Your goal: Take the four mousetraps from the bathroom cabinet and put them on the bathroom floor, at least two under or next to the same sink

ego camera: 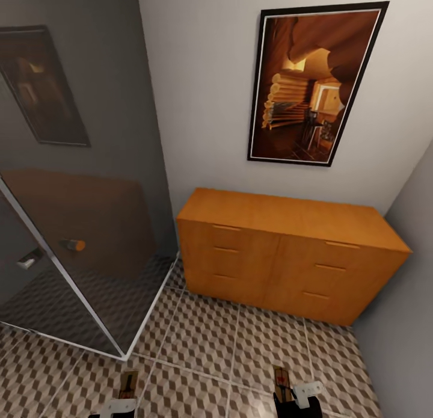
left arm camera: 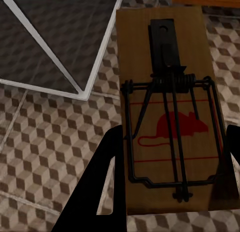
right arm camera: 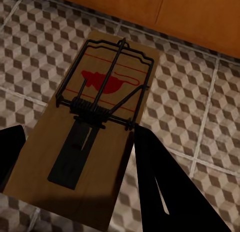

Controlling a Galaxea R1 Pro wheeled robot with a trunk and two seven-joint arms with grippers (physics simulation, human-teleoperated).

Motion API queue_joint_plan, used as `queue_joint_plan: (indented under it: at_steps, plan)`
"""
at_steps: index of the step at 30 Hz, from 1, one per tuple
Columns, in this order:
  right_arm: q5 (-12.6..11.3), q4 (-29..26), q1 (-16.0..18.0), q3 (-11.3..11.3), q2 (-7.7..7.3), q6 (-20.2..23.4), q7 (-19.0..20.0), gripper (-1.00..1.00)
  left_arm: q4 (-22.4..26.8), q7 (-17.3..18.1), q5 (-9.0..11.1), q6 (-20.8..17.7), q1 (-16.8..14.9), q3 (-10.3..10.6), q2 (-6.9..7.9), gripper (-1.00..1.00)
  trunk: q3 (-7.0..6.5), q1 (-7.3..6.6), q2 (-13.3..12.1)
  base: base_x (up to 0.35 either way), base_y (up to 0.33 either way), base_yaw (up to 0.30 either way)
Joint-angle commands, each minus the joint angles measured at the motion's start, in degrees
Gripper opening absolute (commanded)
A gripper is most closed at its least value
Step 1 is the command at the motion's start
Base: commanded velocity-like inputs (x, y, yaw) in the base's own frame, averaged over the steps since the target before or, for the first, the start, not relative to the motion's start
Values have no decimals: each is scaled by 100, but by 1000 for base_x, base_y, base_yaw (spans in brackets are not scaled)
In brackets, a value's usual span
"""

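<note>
Against the far white wall stood the cabinet [ego camera: 288,255], a wide orange-brown chest with every drawer shut, under a framed picture [ego camera: 316,81]. A glass shower screen [ego camera: 78,249] with a pale frame filled the robot's left side. The bathroom floor [ego camera: 228,340], tiled in a brown and beige cube pattern, ran between them.

Low at the near edge, the left gripper [left arm camera: 170,192] held one mousetrap [left arm camera: 167,111] flat between its dark fingers, closed against the board's long edges. The right gripper [right arm camera: 75,182] gripped a second mousetrap [right arm camera: 100,127] the same way, spring bar up, red mouse mark showing. Both boards hung over the tiles rather than lying on them, as far as could be judged.

No sink showed from where the robot stood. To do this step well, the boards would probably need to stay level while being carried toward a sink, then be lowered flat onto the patterned tiles. The screen's corner [ego camera: 126,355] sat close beside the left arm; open floor lay ahead and to the right.
</note>
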State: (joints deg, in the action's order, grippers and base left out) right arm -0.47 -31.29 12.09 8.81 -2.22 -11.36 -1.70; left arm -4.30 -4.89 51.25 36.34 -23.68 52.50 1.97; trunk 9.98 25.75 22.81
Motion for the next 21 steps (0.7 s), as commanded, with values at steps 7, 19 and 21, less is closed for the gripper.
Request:
queue_joint_plan:
  at_steps: [7,19,21]
  plan:
    - [-15,0,4,32,-7,-16,-32,-100,-10,-64,-45,11,-5,41,-7,-100,11,3,11,0,0,251]
    - [-15,0,4,33,3,-16,-32,-100,-10,-61,-45,8,-5,41,-12,-100,11,3,11,0,0,251]
    - [-15,0,4,33,3,-16,-32,-100,-10,-59,-45,6,-5,41,-12,-100,11,3,11,0,0,251]
